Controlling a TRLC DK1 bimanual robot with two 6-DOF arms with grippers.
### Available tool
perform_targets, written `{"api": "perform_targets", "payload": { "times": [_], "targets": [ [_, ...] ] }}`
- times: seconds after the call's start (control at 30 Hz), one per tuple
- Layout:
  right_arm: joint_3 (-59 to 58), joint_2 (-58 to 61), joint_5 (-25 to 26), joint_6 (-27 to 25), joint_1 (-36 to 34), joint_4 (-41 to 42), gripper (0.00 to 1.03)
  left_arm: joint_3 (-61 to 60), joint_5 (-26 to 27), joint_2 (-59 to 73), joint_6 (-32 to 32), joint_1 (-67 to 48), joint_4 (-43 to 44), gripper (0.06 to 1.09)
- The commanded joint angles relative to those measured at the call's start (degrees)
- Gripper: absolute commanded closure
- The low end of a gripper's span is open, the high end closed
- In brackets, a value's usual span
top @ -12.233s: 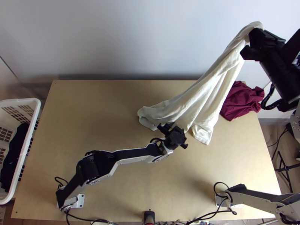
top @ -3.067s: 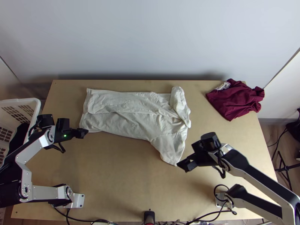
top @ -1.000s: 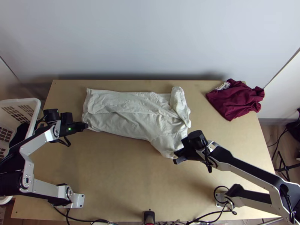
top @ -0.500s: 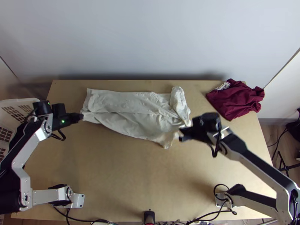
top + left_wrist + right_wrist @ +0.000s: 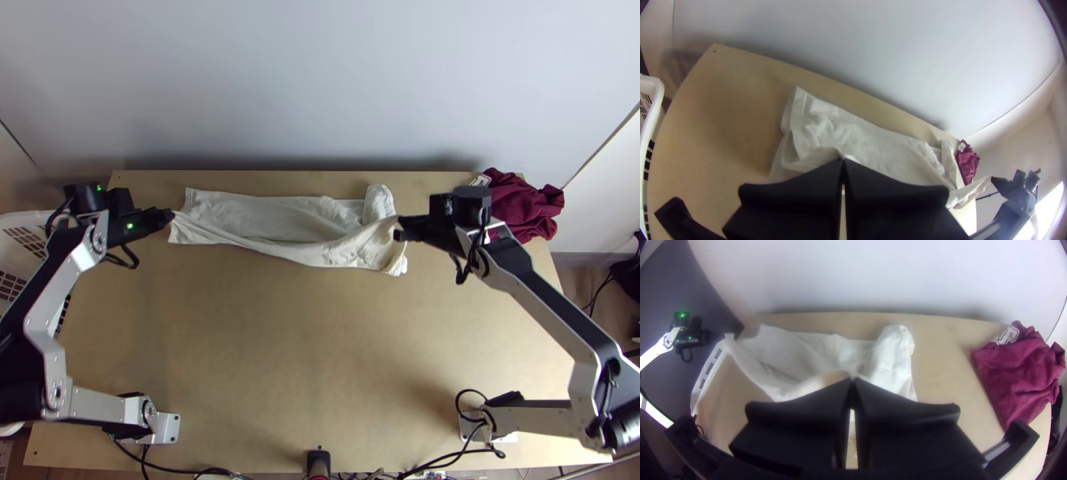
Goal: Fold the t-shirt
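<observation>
The white t-shirt [image 5: 312, 250] lies lengthwise near the table's far edge, its near side lifted and drawn over toward the back. At its left end my left gripper [image 5: 170, 216] is shut on the hem corner. My right gripper [image 5: 398, 228] is shut on the sleeve side at the right end, raised above the cloth. In the left wrist view the left gripper [image 5: 843, 161] pinches the t-shirt [image 5: 871, 138], with the fingers together. The right wrist view has the right gripper [image 5: 852, 380] closed on a raised fold of the t-shirt [image 5: 804, 355].
A crumpled maroon garment [image 5: 524, 204] lies at the table's back right, partly behind the right arm. A white basket [image 5: 28, 232] stands off the left edge, partly behind the left arm. Bare wood of the table [image 5: 304, 360] spans the near middle.
Both grippers have moved up the picture toward the back, taking the t-shirt's near edge with them. The near sleeve has lifted off the table, and the cloth covers a narrower strip.
</observation>
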Motion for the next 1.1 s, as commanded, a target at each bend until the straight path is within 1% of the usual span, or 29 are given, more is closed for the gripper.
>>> {"api": "perform_targets", "payload": {
  "times": [0.0, 0.1, 0.13, 0.17, 0.37, 0.53, 0.67, 0.73, 0.9, 1.07],
  "targets": [
    [3.66, 5.88, 1.13, 0.36, -2.97, 2.6, 1.0, 9.53, -3.77, 10.83, -4.12, -1.66, 0.13, 1.05],
    [4.36, 7.81, 1.66, 0.36, -4.2, 3.74, 1.0, 15.33, -4.57, 16.63, -8.07, -1.75, -0.05, 1.05],
    [4.71, 8.51, 1.66, 0.36, -4.73, 3.92, 1.0, 16.91, -5.53, 18.3, -8.6, -1.84, -0.14, 1.05],
    [5.15, 9.39, 1.66, 0.36, -5.34, 4.27, 1.0, 18.31, -6.76, 20.06, -8.95, -2.19, -0.14, 1.05],
    [8.41, 16.69, 2.01, 0.54, -7.01, 6.99, 1.0, 23.06, -8.7, 26.47, -9.3, -4.82, -0.31, 1.05],
    [15.26, 24.86, 2.98, 0.19, -6.92, 7.43, 1.0, 28.33, -10.19, 32.27, -10.18, -5.88, -0.58, 1.05],
    [20.89, 29.78, 3.41, -0.17, -6.84, 5.76, 1.0, 33.87, -10.54, 36.58, -10.36, -6.05, -4.88, 1.05],
    [22.47, 31.54, 3.5, -0.6, -6.48, 5.15, 1.0, 34.75, -10.54, 37.28, -10.36, -6.05, -6.03, 1.05],
    [22.91, 34.18, 3.41, -1.57, -5.25, 2.86, 1.0, 35.01, -10.54, 37.9, -10.18, -5.61, -6.9, 1.05],
    [21.24, 34.35, 3.41, -2.54, -3.67, 0.49, 1.0, 36.6, -9.75, 37.99, -9.57, -4.65, -12.0, 1.05]
  ]
}}
